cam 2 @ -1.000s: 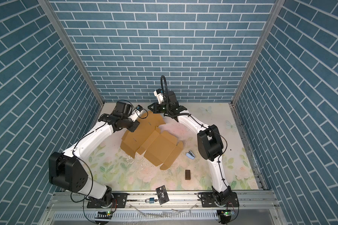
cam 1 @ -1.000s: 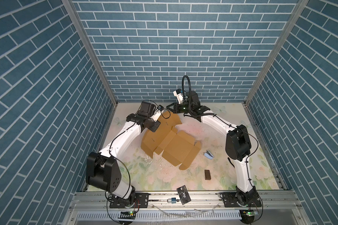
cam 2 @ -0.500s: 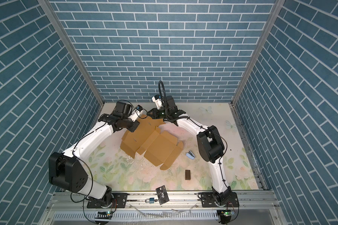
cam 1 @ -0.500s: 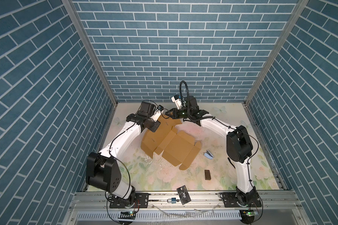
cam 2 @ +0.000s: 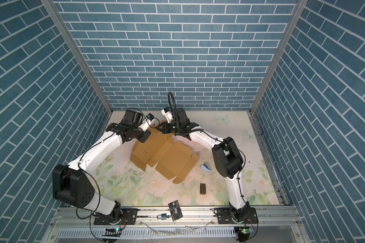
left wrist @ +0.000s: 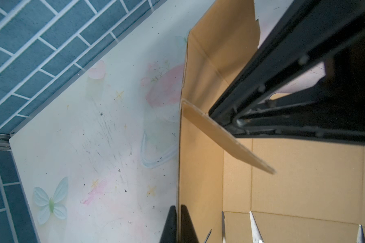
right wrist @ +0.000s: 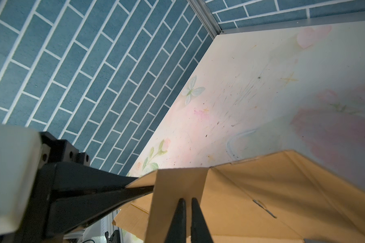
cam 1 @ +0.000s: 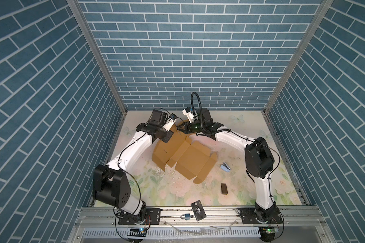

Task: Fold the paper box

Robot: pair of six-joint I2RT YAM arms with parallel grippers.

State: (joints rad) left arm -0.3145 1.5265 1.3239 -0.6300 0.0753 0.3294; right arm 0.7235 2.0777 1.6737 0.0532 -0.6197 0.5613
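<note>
The paper box (cam 1: pixel 190 160) (cam 2: pixel 169 160) is a tan cardboard sheet with creased flaps, mostly flat on the flowered table in both top views. Its far end is raised. My left gripper (cam 1: pixel 173 131) (left wrist: pixel 178 207) is shut on the thin edge of a raised wall panel (left wrist: pixel 198 168). My right gripper (cam 1: pixel 180 128) (right wrist: pixel 187 199) is pressing against a small flap (right wrist: pixel 177 185) right beside it. The two grippers nearly meet at that far corner. Each wrist view shows the other gripper's black fingers against the cardboard.
A light blue stapler (cam 1: pixel 225 167) lies right of the box. A dark brown block (cam 1: pixel 224 188) sits nearer the front. A black VIP card (cam 1: pixel 198 210) and a padlock (cam 1: pixel 187 216) rest on the front rail. The brick back wall stands close behind the grippers.
My right gripper has moved in against the small flap, beside the left gripper. The left arm has stayed put.
</note>
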